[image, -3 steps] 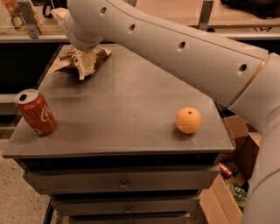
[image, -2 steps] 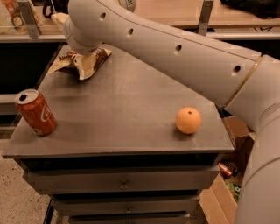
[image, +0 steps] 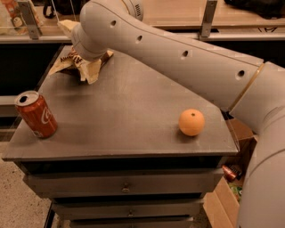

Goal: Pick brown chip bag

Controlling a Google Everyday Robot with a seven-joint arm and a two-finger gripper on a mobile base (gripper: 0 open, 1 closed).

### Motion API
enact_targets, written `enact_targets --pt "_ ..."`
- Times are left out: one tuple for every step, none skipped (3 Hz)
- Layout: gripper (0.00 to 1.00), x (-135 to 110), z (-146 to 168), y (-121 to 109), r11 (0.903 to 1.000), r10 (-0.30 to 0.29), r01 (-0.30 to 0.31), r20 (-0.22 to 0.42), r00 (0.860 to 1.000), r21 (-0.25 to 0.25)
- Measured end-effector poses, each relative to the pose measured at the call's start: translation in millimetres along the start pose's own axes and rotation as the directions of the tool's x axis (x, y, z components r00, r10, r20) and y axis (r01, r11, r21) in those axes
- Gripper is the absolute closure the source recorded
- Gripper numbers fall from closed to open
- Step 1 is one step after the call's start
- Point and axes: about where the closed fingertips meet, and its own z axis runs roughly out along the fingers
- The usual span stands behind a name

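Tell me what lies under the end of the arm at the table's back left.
The brown chip bag lies crumpled on the table there, partly showing. The arm covers the rest of it and the gripper, hidden somewhere at the bag.

Grey drawer cabinet [image: 89, 185], speckled floor [image: 15, 209], wooden shelf [image: 178, 11] behind, cardboard box [image: 219, 208].

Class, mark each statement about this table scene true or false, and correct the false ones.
1. The can lies on its side. False: it stands at the front left of the table.
2. The orange sits near the table's right edge. True.
3. The bag touches the orange. False: it lies at the far left corner, well apart.
4. The arm reaches to the bag, hiding the gripper there. True.
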Motion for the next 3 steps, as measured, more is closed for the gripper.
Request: enact_targets --pt "0.0 13.4 6.3 6.9 1.0 0.002 -0.002 0.028 1.0 -0.003" --pt "0.0 19.9 17.2 9.3 0.9998 -0.016 0.017 0.082 0.997 -0.013" --pt "0.0 20.8 27.8 9.1 0.9989 -0.047 0.047 0.158 0.986 0.0"
